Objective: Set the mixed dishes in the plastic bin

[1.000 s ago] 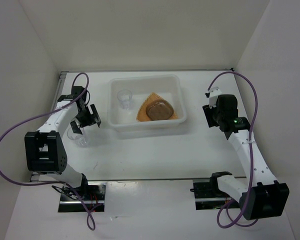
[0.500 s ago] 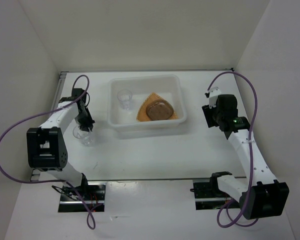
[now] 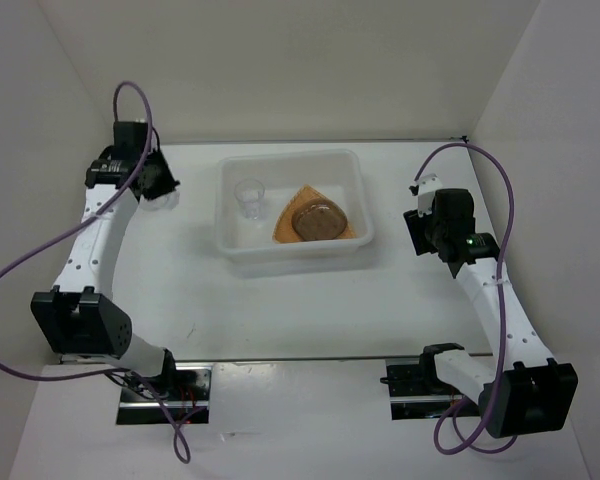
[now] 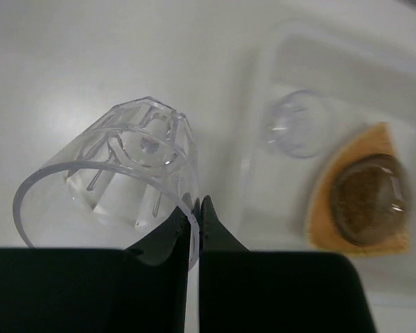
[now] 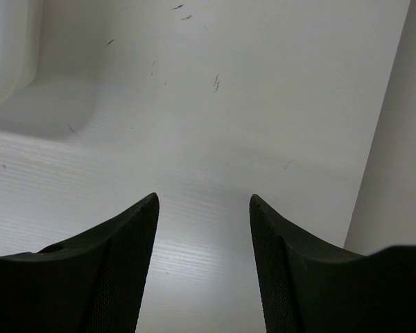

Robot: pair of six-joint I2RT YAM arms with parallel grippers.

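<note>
My left gripper (image 3: 157,186) (image 4: 196,208) is shut on the rim of a clear ribbed cup (image 4: 121,182) (image 3: 164,197), which hangs tilted above the table to the left of the plastic bin (image 3: 291,159) (image 4: 258,97). In the bin stands a second clear cup (image 3: 249,197) (image 4: 298,125). Beside it lies the orange-tan woven plate (image 3: 284,226) (image 4: 320,208) with a brown plate (image 3: 317,220) (image 4: 371,198) on top. My right gripper (image 3: 420,232) (image 5: 203,208) is open over bare table, right of the bin, with nothing between its fingers.
White walls close in the table at the back and on both sides. The right wall (image 5: 395,139) is close to my right gripper. A corner of the bin (image 5: 7,48) shows at the upper left of the right wrist view.
The left gripper closed on the cup's rim at the left of the table and has risen with it, moving away toward the far left. The right arm has stayed put.
</note>
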